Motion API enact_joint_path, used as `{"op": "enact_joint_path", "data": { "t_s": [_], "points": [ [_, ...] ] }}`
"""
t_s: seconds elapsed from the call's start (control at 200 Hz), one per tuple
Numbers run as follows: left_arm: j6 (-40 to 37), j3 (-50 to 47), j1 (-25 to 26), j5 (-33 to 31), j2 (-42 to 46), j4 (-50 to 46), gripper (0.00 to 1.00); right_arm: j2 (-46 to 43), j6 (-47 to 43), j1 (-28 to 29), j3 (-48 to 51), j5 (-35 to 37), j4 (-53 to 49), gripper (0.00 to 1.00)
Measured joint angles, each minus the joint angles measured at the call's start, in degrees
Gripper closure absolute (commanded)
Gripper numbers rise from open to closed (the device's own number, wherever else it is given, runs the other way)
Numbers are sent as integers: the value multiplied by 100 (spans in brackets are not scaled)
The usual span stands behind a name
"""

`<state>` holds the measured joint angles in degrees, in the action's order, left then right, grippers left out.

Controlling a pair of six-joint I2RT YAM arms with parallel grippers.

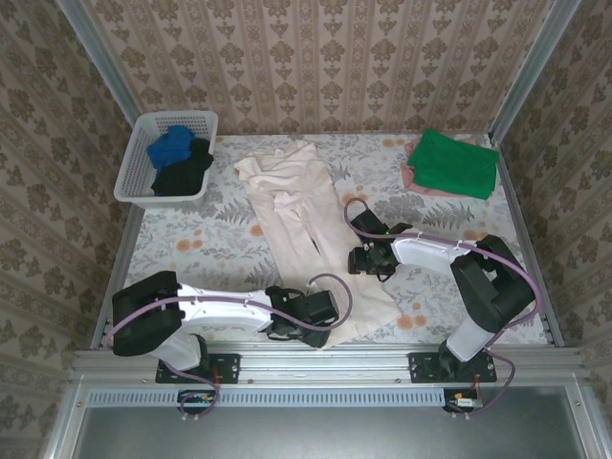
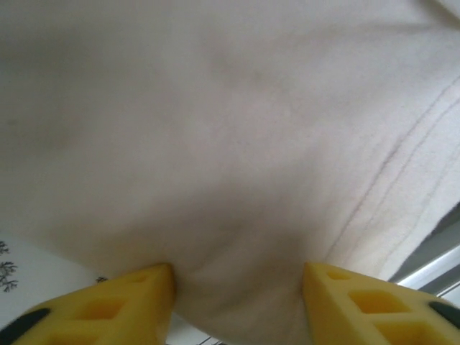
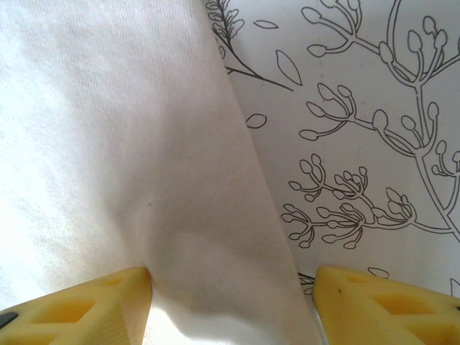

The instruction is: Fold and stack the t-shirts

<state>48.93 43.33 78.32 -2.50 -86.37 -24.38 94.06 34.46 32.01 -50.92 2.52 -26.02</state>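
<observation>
Yellow fingers point(image 2: 122, 305) astride cream cloth, long axis running away from the arms

Left claw point(image 2: 238, 280) spread, with a soft bulge of the cream t-shirt point(image 1: 292, 215) between the two fingers and touching both. No firm pinch to be seen. Right claw point(image 3: 233, 280) spread too, straddling a doubled strip at the same shirt's right edge, with bare printed worktop point(image 3: 359, 144) just beyond.

Laid as a long narrow band down the middle of the worktop. Collar end far from the arms, hem end close to them, slanting a little to the right toward the hem. Left claw at the hem end. Right claw partway up the right edge, well short of the collar.

Judged from that: probably a fold along the long axis next, hem carried up toward the collar. Left arm nearer the travelling end, right arm placed to lift or steady the side. Both grips to be closed properly first, or only a wrinkle lifted.

Off the collar end to the left, white basket point(image 1: 131, 182) holding a blue t-shirt point(image 1: 170, 146) and a black t-shirt point(image 1: 186, 175). Off the collar end to the right, well apart, green t-shirt point(image 1: 454, 161) folded on top of a pink t-shirt point(image 1: 409, 178). Likely the stack to join.
</observation>
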Motion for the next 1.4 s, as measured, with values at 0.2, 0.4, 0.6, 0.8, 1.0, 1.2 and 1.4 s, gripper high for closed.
{"op": "enact_joint_path", "data": {
  "t_s": [0.2,0.4,0.6,0.8,1.0,1.2,1.4],
  "points": [
    [129,-343,-2,-107,291,57,84,0,0,-4,4,0,11,35],
    [284,-654,-2,-138,597,229,95,0,-2,-31,4,-22,13,34],
    [431,-1115,0,-155,1115,339,100,2,-4,-70,4,-72,15,34],
    [514,-1314,2,-227,1368,378,81,7,-24,-90,4,-111,15,35],
    [481,-1303,9,-391,1674,72,59,4,-33,-90,24,-120,31,35],
    [-105,-879,31,-509,1655,-210,57,-9,-46,-103,63,-133,94,35],
    [-944,-837,116,-131,1467,153,55,-22,-44,-111,116,-133,166,35]
  ]
}}
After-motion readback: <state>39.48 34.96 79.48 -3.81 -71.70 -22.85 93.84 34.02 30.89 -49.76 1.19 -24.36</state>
